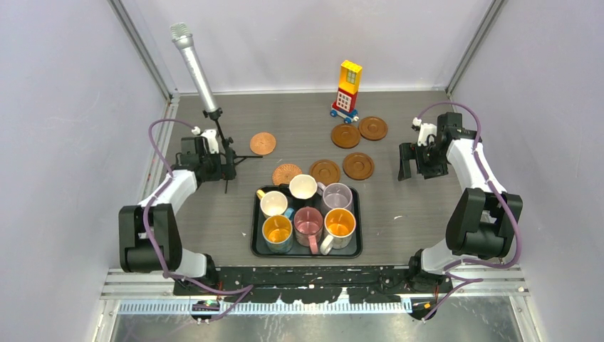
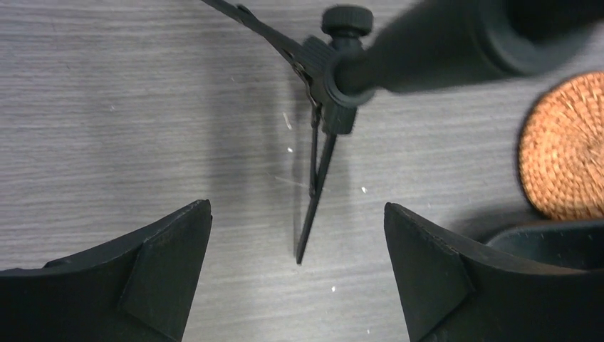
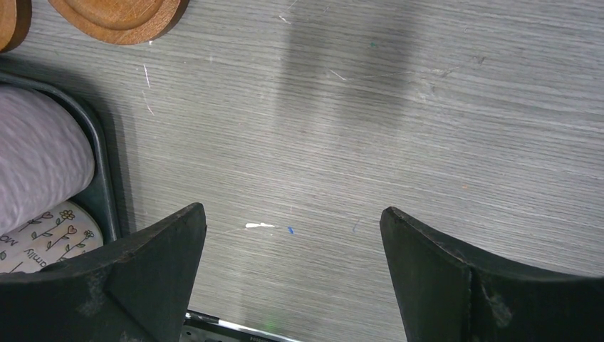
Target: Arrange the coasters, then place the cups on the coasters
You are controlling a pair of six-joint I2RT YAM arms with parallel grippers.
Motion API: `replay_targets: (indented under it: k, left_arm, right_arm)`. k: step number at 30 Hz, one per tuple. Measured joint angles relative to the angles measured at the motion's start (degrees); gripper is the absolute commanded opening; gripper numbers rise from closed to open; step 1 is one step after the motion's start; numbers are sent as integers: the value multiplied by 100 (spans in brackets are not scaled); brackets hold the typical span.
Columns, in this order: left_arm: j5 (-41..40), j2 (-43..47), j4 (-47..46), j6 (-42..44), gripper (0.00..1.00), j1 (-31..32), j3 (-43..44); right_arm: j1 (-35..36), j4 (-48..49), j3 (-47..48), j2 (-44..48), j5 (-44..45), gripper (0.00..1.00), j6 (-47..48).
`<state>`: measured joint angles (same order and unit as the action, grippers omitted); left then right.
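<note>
Plainly — 6 cups (image 1: 308,222) sit in the tray (image 1: 253,235); 6 coasters (image 1: 358,166) lie outside.

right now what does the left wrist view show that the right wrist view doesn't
Left wrist only: the black tripod stand and a woven-looking coaster. Right wrist only: a smooth wooden coaster, the tray corner, the lilac mug and a flower-print mug. Both: the grey table and an open, empty pincer, left pincer or right pincer.

Cups (image 1: 308,221) in the tray (image 1: 254,228), coasters (image 1: 358,166) on the table (image 1: 417,214) behind it.
</note>
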<state>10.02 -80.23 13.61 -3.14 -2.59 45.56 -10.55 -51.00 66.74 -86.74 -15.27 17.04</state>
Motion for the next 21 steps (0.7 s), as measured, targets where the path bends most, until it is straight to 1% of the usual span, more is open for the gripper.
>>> replay_targets:
  k: [7,11,21]
  left_arm:
    - [-345,-629,-660,-223,90,11,13]
    - [-476,-966,-785,-365,89,11,125]
    - [-798,-1731,-914,-457,89,-24,951]
  right_arm:
    - [0,-52,144,-127,28,96,2]
    - [0,-96,201,-142,59,96,7]
    - [0,-140,267,-232,129,96,42]
